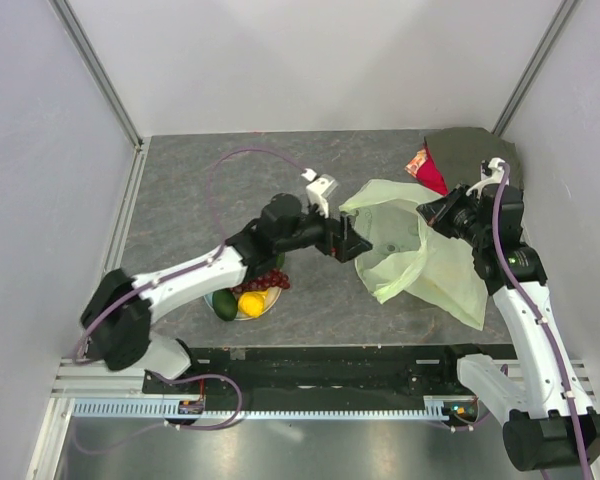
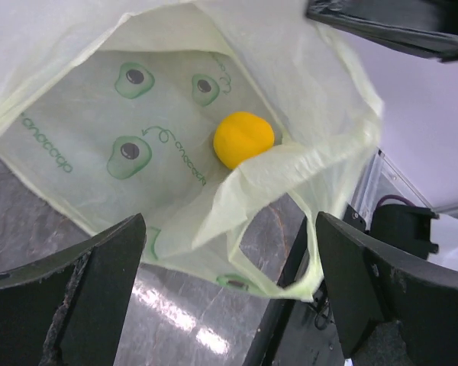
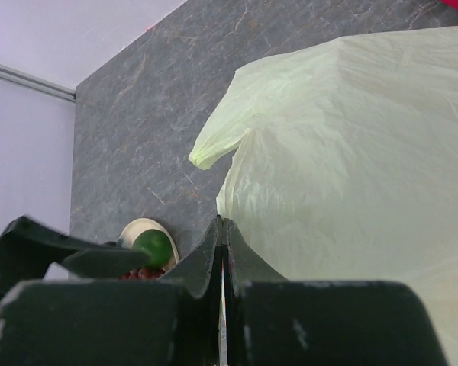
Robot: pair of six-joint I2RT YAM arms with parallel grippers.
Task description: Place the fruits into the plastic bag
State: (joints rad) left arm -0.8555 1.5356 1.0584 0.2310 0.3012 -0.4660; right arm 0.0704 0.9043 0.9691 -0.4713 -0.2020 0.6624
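The pale green plastic bag (image 1: 430, 262) lies at the right of the table with its mouth facing left. My right gripper (image 1: 438, 212) is shut on the bag's upper edge (image 3: 237, 152) and holds it up. My left gripper (image 1: 352, 242) is open and empty at the bag's mouth. In the left wrist view the open left gripper (image 2: 229, 305) looks into the bag (image 2: 76, 122), where an orange (image 2: 244, 139) lies inside. On the plate (image 1: 242, 314) lie a lemon (image 1: 251, 304), an avocado (image 1: 223, 304) and the grapes (image 1: 265, 281). An avocado (image 3: 153, 246) shows in the right wrist view.
A dark green and red cloth (image 1: 472, 152) lies at the back right behind the right gripper. Grey walls close in the table on three sides. A black rail (image 1: 320, 362) runs along the near edge.
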